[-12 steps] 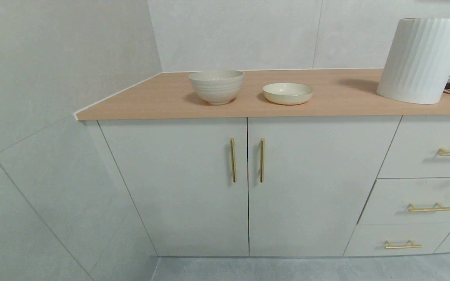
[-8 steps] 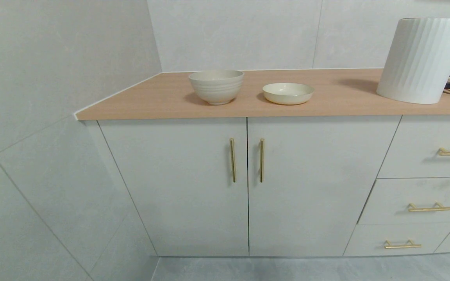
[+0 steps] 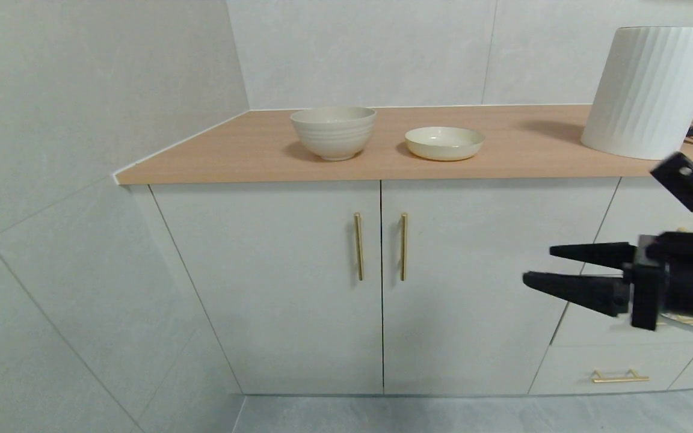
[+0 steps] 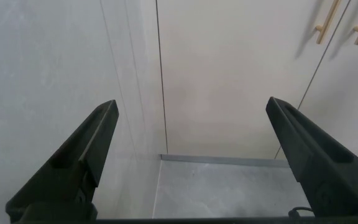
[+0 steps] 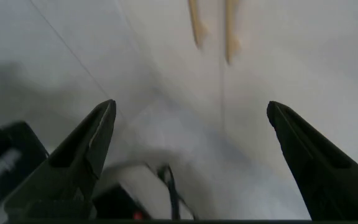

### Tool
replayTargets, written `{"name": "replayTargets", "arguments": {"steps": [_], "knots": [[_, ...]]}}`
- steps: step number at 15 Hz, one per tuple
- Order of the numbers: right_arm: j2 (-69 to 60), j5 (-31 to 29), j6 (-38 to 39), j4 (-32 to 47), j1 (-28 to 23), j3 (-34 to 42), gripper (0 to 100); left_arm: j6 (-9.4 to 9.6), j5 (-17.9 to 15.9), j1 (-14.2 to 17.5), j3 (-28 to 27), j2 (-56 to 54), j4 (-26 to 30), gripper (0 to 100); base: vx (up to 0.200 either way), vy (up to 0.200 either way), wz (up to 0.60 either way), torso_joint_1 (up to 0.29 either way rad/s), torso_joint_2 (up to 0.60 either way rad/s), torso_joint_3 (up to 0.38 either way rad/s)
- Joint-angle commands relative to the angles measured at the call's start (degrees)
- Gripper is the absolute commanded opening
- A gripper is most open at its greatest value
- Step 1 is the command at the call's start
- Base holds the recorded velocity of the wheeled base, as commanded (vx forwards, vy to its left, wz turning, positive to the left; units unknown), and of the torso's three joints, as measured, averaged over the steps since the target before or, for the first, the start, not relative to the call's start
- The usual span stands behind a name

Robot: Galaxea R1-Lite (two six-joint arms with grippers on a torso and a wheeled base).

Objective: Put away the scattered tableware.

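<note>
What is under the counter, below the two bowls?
Two closed cabinet doors, each with a gold handle. What is behind them cannot be seen.

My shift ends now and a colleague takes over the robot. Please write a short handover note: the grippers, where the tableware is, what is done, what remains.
Left gripper: open, empty, facing the cabinet doors.
Right gripper: open, empty, in front of the right door, below the countertop.
Bowl and shallow dish: upright, apart, side by side on the countertop, untouched.
Both doors are shut.
Done: nothing put away yet.
Left: probably open a door, then store both pieces.
</note>
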Motion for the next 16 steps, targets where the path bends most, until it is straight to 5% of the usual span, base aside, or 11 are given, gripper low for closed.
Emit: {"name": "replayTargets", "arguments": {"steps": [1, 7, 13, 16], "knots": [[16.9, 0.8, 4.4, -1.7, 3.8, -10.9, 100, 0.01, 0.0, 0.0, 0.0, 0.0, 0.0, 100, 0.0, 0.0, 0.0, 0.0, 0.0, 0.0], [32.4, 1.8, 8.9, -1.7, 3.9, -26.1, 100, 0.01, 0.0, 0.0, 0.0, 0.0, 0.0, 100, 0.0, 0.0, 0.0, 0.0, 0.0, 0.0], [43.1, 2.9, 10.7, -16.3, 5.1, -26.7, 100, 0.01, 0.0, 0.0, 0.0, 0.0, 0.0, 100, 0.0, 0.0, 0.0, 0.0, 0.0, 0.0], [44.6, 2.9, 12.0, -17.6, 5.9, -27.6, 100, 0.01, 0.0, 0.0, 0.0, 0.0, 0.0, 100, 0.0, 0.0, 0.0, 0.0, 0.0, 0.0]]}}
